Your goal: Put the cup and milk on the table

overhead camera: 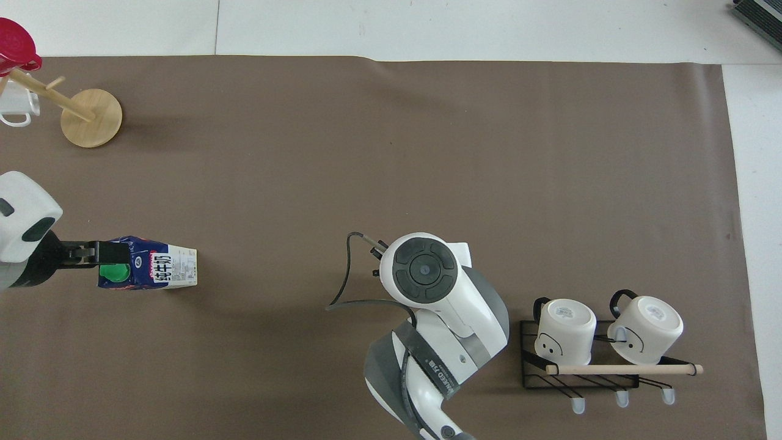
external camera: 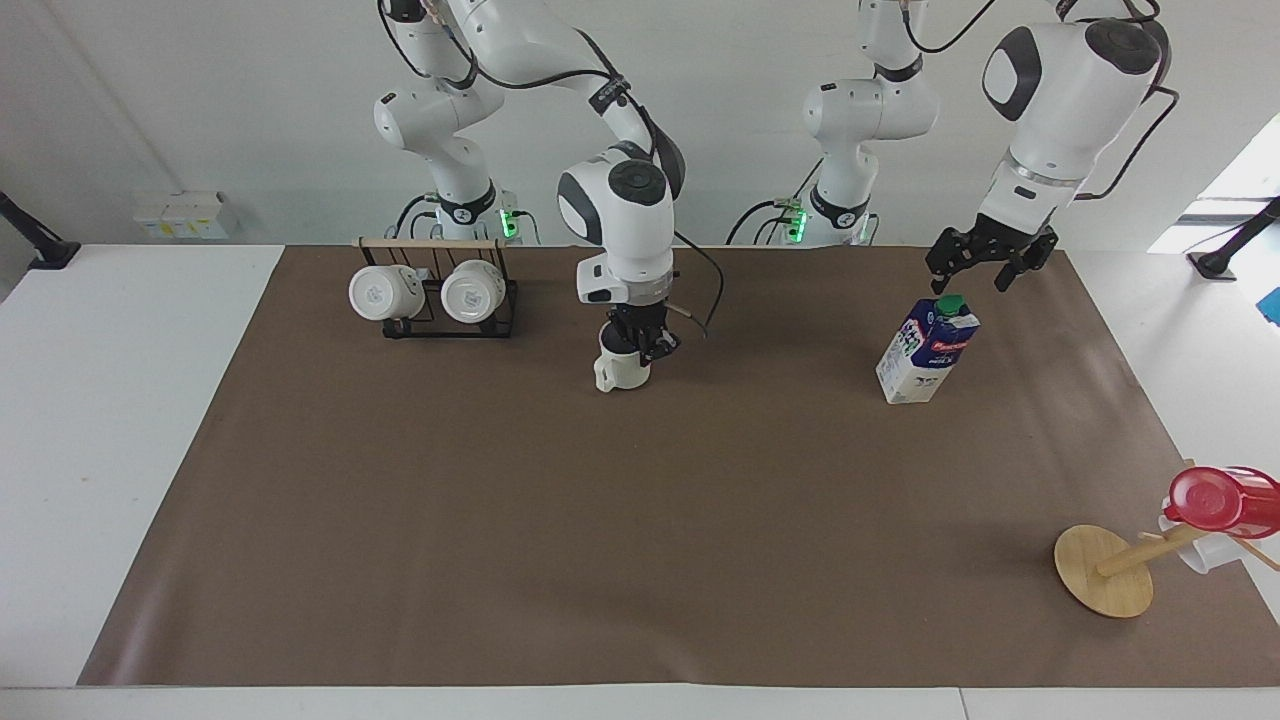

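Note:
The cup (external camera: 620, 371) is a cream-white mug with its handle toward the right arm's end. My right gripper (external camera: 637, 343) is shut on its rim and holds it upright, at or just above the brown sheet of the table (external camera: 600, 520). In the overhead view the right arm's hand hides the cup. The milk (external camera: 926, 350) stands upright on the sheet toward the left arm's end, and also shows in the overhead view (overhead camera: 160, 272). My left gripper (external camera: 970, 279) is open just above the carton's green cap and apart from it. In the overhead view the left gripper (overhead camera: 104, 256) covers only the edge of that cap.
A black wire rack (external camera: 435, 322) with two white mugs stands near the right arm's base; it also shows in the overhead view (overhead camera: 580, 379). A wooden mug tree (external camera: 1105, 572) carrying a red cup (external camera: 1222, 500) stands at the left arm's end, farther from the robots.

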`<state>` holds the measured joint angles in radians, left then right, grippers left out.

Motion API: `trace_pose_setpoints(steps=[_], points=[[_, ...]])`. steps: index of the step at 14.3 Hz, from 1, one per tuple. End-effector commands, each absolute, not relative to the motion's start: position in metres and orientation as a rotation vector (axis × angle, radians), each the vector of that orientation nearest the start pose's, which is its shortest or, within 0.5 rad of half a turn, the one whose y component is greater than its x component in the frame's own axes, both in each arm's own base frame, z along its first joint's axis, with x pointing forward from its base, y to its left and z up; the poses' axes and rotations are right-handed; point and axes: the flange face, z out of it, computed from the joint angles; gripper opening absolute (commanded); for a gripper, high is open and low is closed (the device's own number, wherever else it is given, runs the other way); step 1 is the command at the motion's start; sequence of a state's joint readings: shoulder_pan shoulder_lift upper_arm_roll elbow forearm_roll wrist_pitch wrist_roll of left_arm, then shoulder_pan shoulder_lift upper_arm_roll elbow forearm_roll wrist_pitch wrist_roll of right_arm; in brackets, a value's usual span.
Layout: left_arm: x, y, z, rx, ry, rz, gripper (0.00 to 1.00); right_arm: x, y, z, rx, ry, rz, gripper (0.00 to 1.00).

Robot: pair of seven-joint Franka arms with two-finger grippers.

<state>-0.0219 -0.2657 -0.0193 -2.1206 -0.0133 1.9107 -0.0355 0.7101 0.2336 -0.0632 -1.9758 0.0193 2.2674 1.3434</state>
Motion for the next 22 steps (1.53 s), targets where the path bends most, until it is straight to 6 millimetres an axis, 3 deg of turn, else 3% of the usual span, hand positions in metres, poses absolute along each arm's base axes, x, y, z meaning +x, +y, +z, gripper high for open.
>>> trace_pose_setpoints(steps=[1,3,5,6,7,8,11,16,19,22], points=[[0.475,-0.019,0.516,-3.146,0.02,-0.135,1.0,0.486,0.36,0.354,-2.911,1.0,-0.082,0.04],[0.475,-0.019,0.507,-3.146,0.019,-0.144,1.0,0.485,0.358,0.352,-2.922,0.969,-0.066,0.19],[0.475,-0.02,0.499,-3.146,0.024,-0.154,1.0,0.485,0.357,0.352,-2.923,0.967,-0.066,0.21],[0.474,-0.02,0.494,-3.146,0.021,-0.154,1.0,0.485,0.357,0.352,-2.924,0.967,-0.065,0.38],[0.473,-0.019,0.484,-3.145,0.018,-0.154,1.0,0.486,0.356,0.351,-2.925,0.975,-0.061,0.72],[0.471,-0.018,0.475,-3.145,0.015,-0.161,1.0,0.487,0.354,0.352,-2.929,0.978,-0.062,1.0],[0.467,-0.017,0.455,-3.144,0.014,-0.183,1.0,0.499,0.347,0.379,-2.893,0.977,-0.102,1.0],[0.468,-0.024,0.448,-3.145,0.036,-0.171,1.0,0.496,0.316,0.449,-2.893,0.887,-0.114,1.0],[0.468,-0.024,0.449,-3.139,0.137,-0.164,0.74,0.501,0.283,0.48,-2.943,0.78,-0.101,1.0],[0.469,-0.021,0.45,-3.137,0.159,-0.162,0.51,0.511,0.231,0.501,-3.005,0.641,-0.073,1.0]])
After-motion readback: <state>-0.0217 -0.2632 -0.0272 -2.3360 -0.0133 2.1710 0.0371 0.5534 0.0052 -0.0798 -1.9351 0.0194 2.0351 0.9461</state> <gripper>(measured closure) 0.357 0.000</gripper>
